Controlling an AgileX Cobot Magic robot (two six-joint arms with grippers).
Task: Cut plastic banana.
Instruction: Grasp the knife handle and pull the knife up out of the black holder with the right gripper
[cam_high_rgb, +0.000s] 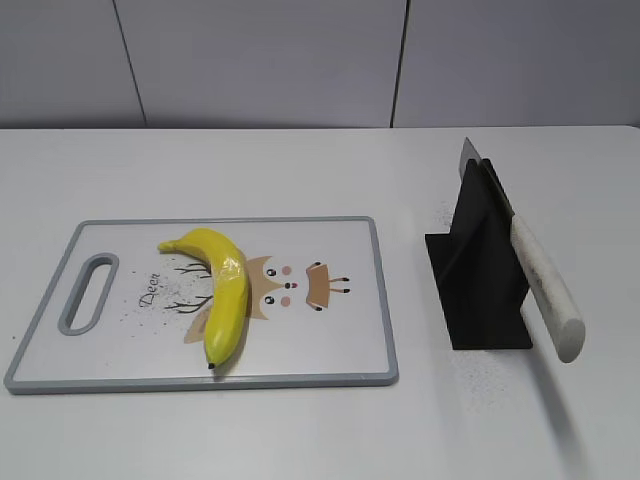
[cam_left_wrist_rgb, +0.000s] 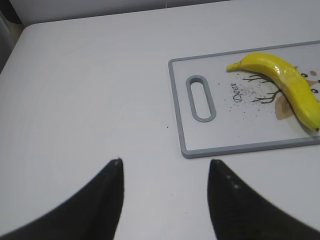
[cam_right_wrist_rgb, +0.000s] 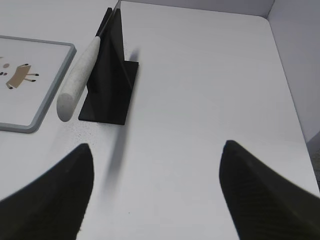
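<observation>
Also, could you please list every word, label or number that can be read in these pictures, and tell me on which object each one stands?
"Deer": black slanted script printed on the cutting board, beside its handle slot and next to the cartoon deer drawing, close to the plastic banana.
No other text, number or brand can be read: the knife, its black stand and the table show none.

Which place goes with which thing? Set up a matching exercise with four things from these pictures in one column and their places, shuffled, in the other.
Things:
1. banana
2. knife
3. stand
4. left gripper

Places:
A. propped in the black stand, handle sticking out
B. on the table, right of the board
C. lying on the board, over the printed deer
D. above bare table, left of the board

Pairs: 1-C, 2-A, 3-B, 4-D
</observation>
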